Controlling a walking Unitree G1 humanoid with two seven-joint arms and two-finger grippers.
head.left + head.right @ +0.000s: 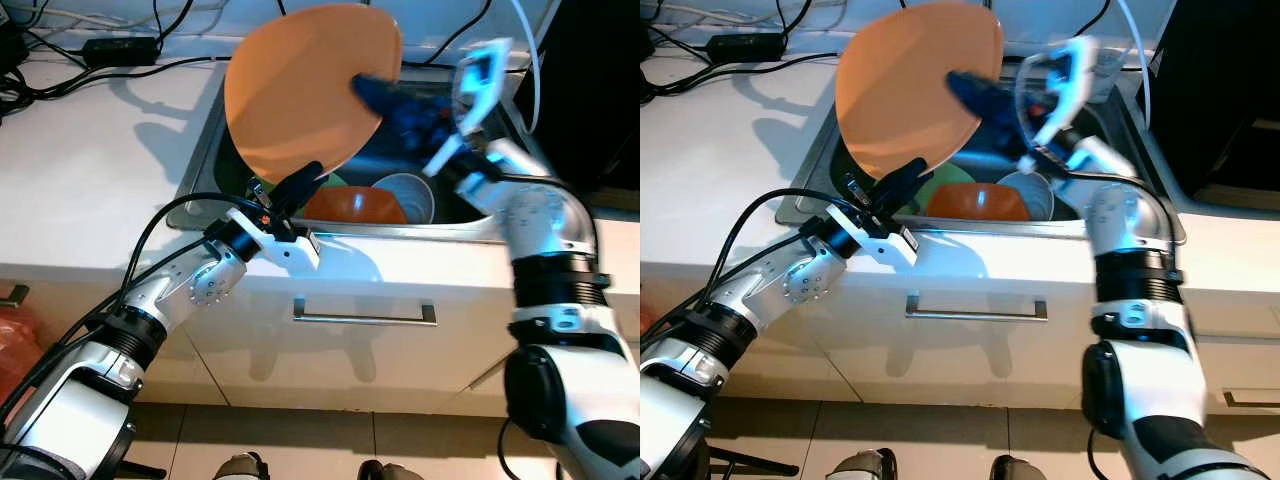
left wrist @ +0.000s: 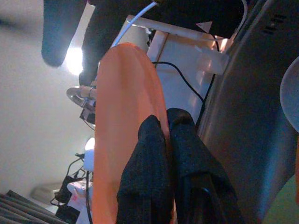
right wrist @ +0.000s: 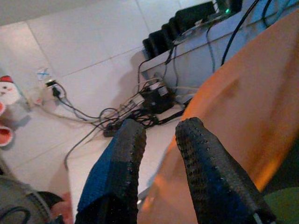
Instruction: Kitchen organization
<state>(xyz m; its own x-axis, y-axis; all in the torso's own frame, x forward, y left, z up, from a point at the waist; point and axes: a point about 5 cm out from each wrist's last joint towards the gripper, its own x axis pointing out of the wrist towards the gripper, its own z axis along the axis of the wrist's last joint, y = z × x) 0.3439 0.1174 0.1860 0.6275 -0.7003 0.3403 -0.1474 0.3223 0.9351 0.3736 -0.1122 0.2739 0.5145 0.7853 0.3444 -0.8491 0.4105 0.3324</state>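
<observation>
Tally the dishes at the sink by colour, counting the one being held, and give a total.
Orange: 2, the plate gripped at its lower edge by the left gripper with the right gripper at its right edge, and a bowl in the sink
Green: 1, a dish partly hidden
White: 1, a cup
Total: 4

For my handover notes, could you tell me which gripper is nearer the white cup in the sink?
Right. The right gripper is above the white cup; the left gripper grips the orange plate.
</observation>
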